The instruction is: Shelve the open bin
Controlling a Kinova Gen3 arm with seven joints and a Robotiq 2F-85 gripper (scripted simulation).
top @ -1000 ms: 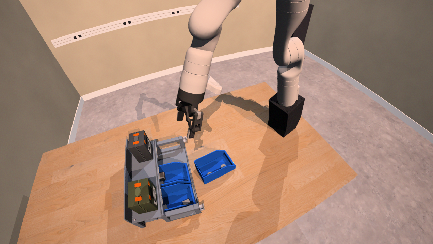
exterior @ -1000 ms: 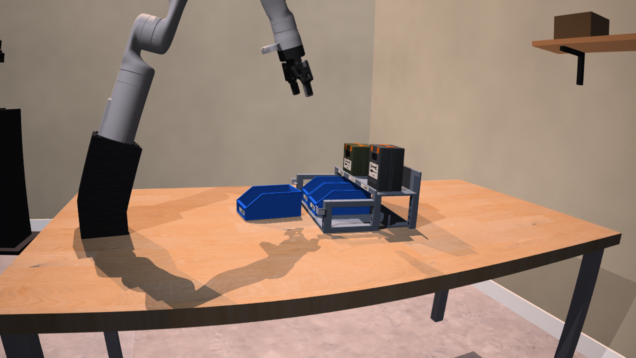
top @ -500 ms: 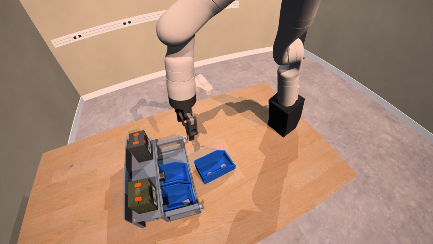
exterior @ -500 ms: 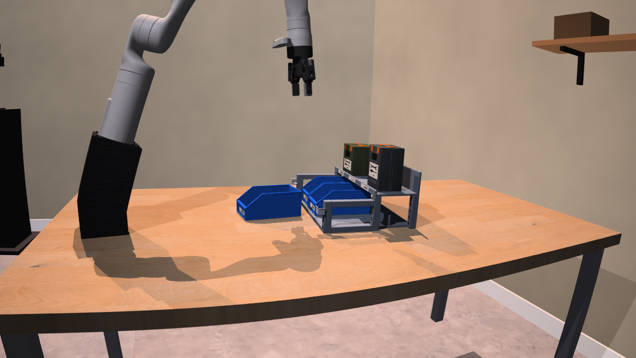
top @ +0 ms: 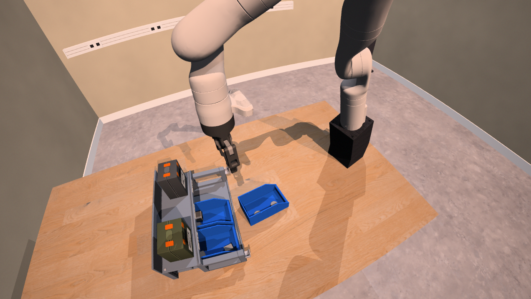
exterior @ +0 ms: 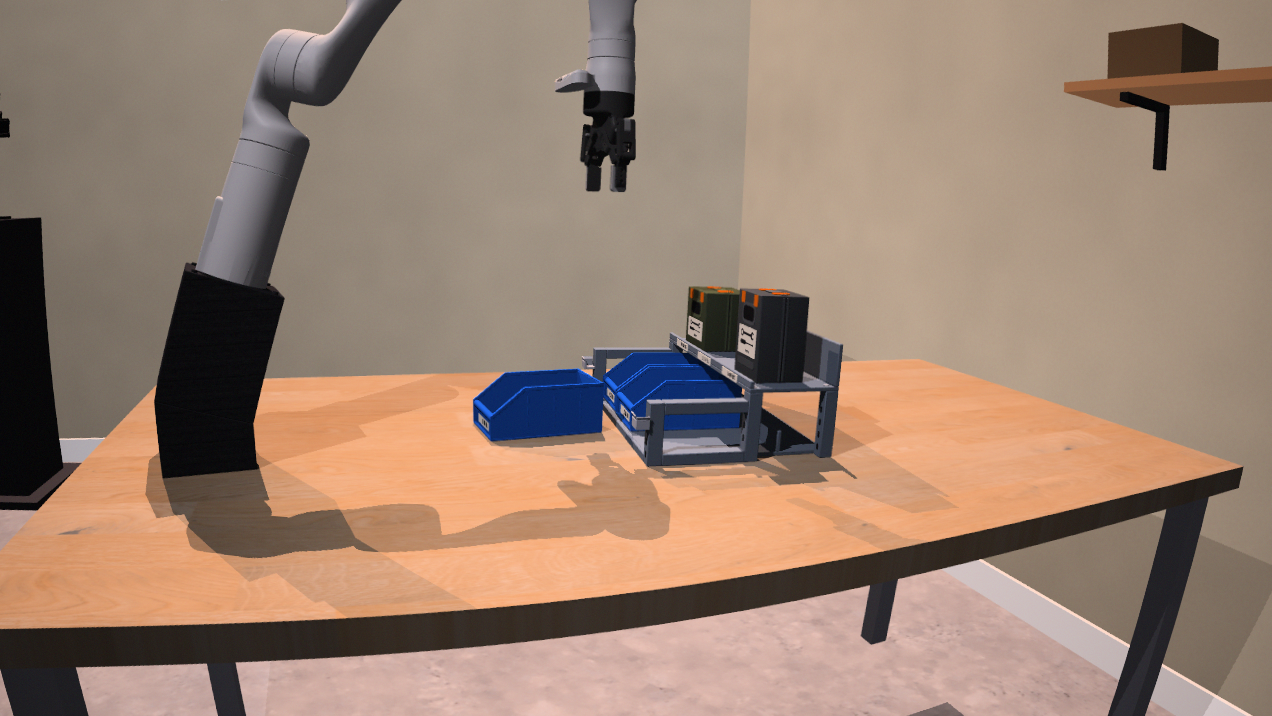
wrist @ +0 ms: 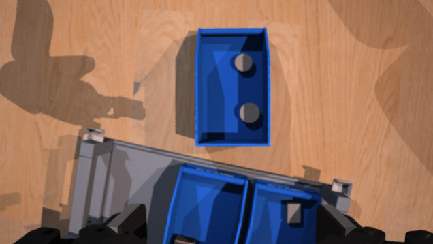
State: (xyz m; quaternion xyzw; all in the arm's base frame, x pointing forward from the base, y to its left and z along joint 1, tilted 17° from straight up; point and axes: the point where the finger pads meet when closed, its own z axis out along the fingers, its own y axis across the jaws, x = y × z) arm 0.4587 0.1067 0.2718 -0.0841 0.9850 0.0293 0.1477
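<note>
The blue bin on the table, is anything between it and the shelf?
No, only bare wood lies between the loose bin and the shelf, seen in the wrist view.

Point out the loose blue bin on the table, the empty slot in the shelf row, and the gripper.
loose blue bin [wrist: 218,102], wrist view, on its floor.
empty slot [top: 209,185], top view, on the bare grey shelf board.
gripper [exterior: 605,182], exterior view, midway between its open fingertips.
</note>
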